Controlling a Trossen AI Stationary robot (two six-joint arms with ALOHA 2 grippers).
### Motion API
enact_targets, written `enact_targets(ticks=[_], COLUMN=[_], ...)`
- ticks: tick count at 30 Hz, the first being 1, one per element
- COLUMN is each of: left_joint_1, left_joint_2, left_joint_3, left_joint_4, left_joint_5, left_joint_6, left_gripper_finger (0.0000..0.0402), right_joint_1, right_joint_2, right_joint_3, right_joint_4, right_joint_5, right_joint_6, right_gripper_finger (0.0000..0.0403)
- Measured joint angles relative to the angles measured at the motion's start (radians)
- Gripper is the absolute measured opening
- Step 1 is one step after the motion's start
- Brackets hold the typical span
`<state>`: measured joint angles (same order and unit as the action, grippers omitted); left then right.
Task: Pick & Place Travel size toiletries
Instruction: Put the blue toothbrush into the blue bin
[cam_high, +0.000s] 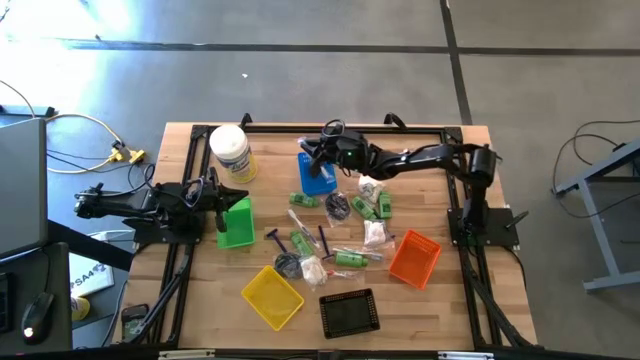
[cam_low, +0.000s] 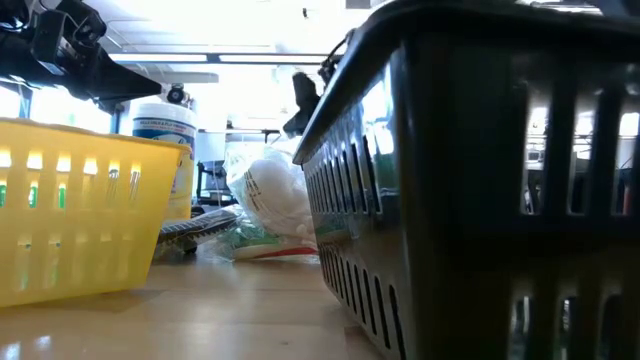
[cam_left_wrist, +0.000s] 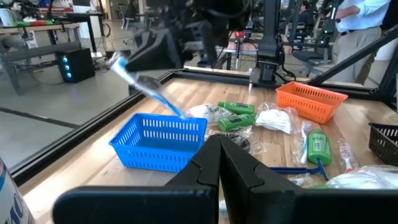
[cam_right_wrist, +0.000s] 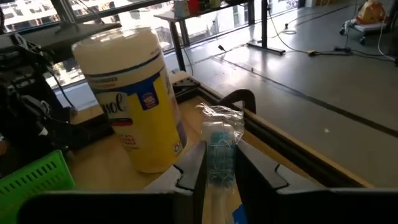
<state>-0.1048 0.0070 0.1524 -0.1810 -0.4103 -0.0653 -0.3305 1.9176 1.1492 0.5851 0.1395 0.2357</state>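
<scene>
My right gripper (cam_high: 318, 158) hangs over the blue tray (cam_high: 318, 182) at the table's far middle, holding a toothbrush in a clear wrapper (cam_left_wrist: 146, 87). Loose toiletries lie mid-table: green bottles (cam_high: 372, 208) (cam_high: 350, 258), white sachets (cam_high: 374, 233) and dark bits (cam_high: 337, 208). My left gripper (cam_high: 215, 195) waits shut beside the green tray (cam_high: 237, 222), touching nothing; in the left wrist view its fingers (cam_left_wrist: 217, 162) point at the blue tray (cam_left_wrist: 161, 140). My right gripper pinches the wrapped toothbrush between its two fingers. The wrapped head end (cam_right_wrist: 219, 140) sticks out past the fingertips, and the brush runs along the gap between them. It is lifted clear and slants down, with its lower end (cam_left_wrist: 179, 112) at the blue tray's far rim.
A big white tub with a yellow label (cam_high: 232, 152) stands at the far left. The orange tray (cam_high: 415, 258), yellow tray (cam_high: 272, 296) and black tray (cam_high: 348, 313) sit toward the near side. In the low view the black tray (cam_low: 480, 180) and yellow tray (cam_low: 80, 210) block most of the sight.
</scene>
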Motion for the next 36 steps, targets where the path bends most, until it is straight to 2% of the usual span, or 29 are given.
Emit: enact_targets(ticks=[10, 29, 36], left_joint_1=[0.000, 0.000, 0.000], left_joint_2=[0.000, 0.000, 0.000], left_joint_3=[0.000, 0.000, 0.000], left_joint_4=[0.001, 0.001, 0.000], left_joint_5=[0.000, -0.001, -0.001], left_joint_6=[0.008, 0.008, 0.008], left_gripper_finger=[0.0000, 0.0000, 0.0000], right_joint_1=[0.001, 0.001, 0.008], right_joint_2=[0.086, 0.089, 0.089], right_joint_3=[0.000, 0.001, 0.001], right_joint_4=[0.012, -0.044, -0.058], right_joint_5=[-0.002, -0.016, -0.041], right_joint_6=[0.007, -0.022, -0.021], right_gripper_finger=[0.0067, 0.0067, 0.0081])
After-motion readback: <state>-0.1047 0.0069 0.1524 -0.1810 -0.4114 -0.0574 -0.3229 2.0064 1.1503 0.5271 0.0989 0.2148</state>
